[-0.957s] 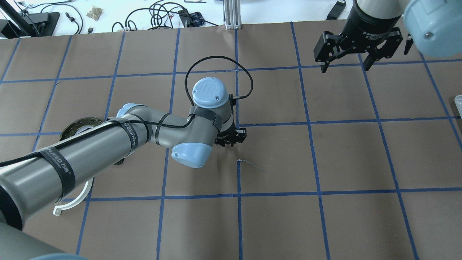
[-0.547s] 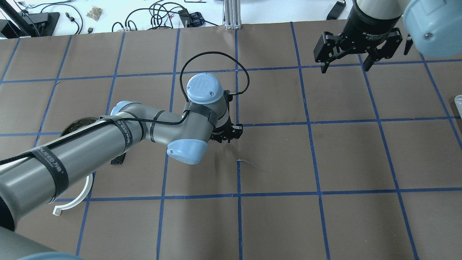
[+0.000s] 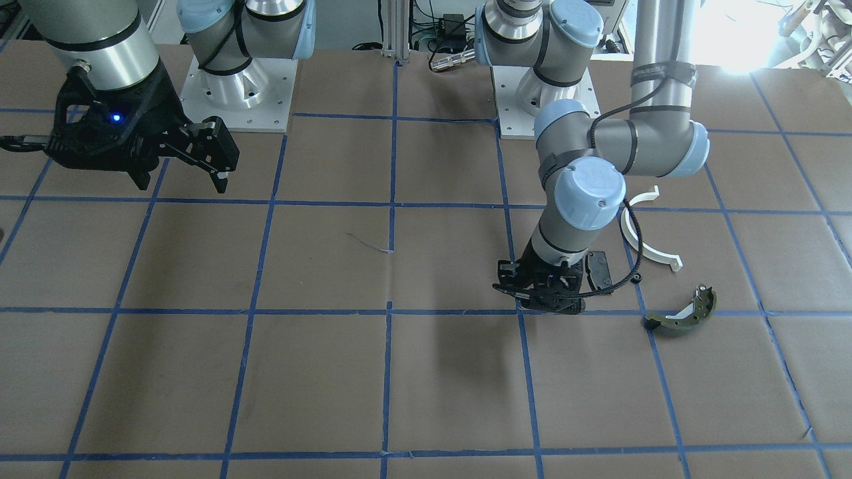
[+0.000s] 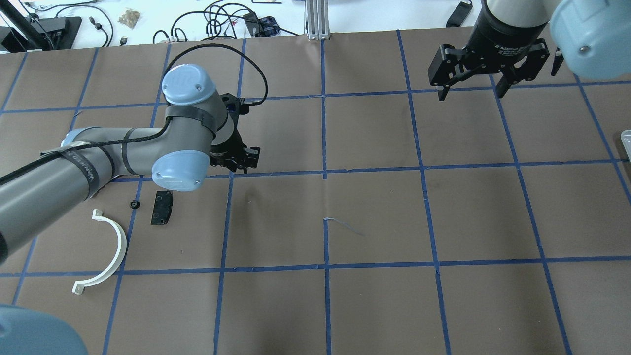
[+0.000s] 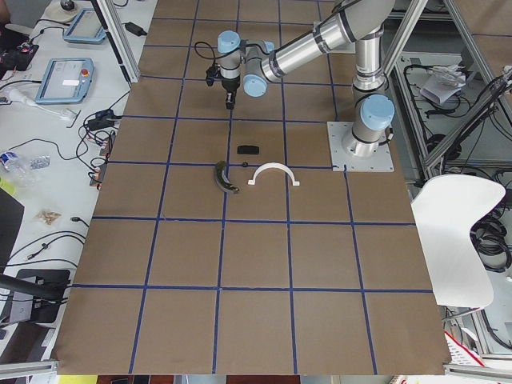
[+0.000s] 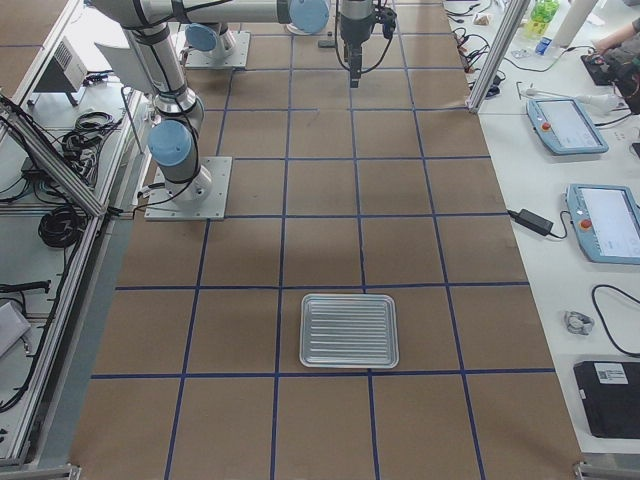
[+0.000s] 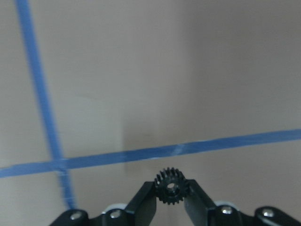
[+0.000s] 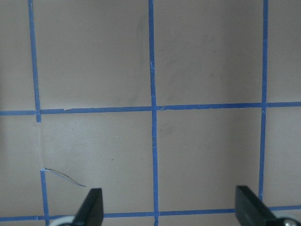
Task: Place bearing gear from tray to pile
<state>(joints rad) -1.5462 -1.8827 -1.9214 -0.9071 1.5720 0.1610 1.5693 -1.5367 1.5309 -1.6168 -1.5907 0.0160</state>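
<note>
My left gripper [image 7: 171, 197] is shut on a small black toothed bearing gear [image 7: 171, 186] and holds it just above the brown table. It shows in the overhead view [image 4: 241, 165] and the front view [image 3: 546, 303], next to the pile. The pile holds a white half-ring [image 4: 111, 246], a black pad [image 4: 161, 207] and a small black round part [image 4: 133, 203]. The olive-green shoe [image 3: 682, 313] is hidden by the arm in the overhead view. My right gripper [image 4: 471, 88] is open and empty, high over the far right of the table. The metal tray [image 6: 350, 330] is empty.
Blue tape lines grid the brown table cover. A loose curl of tape [image 4: 342, 224] lies near the middle. Cables and tools [image 4: 217, 19] lie beyond the far edge. The tray's corner [image 4: 627, 140] shows at the right edge of the overhead view.
My left arm has swung to the left and slightly away, carrying the gear from near the table's centre line to beside the pile. The right gripper has not moved.
</note>
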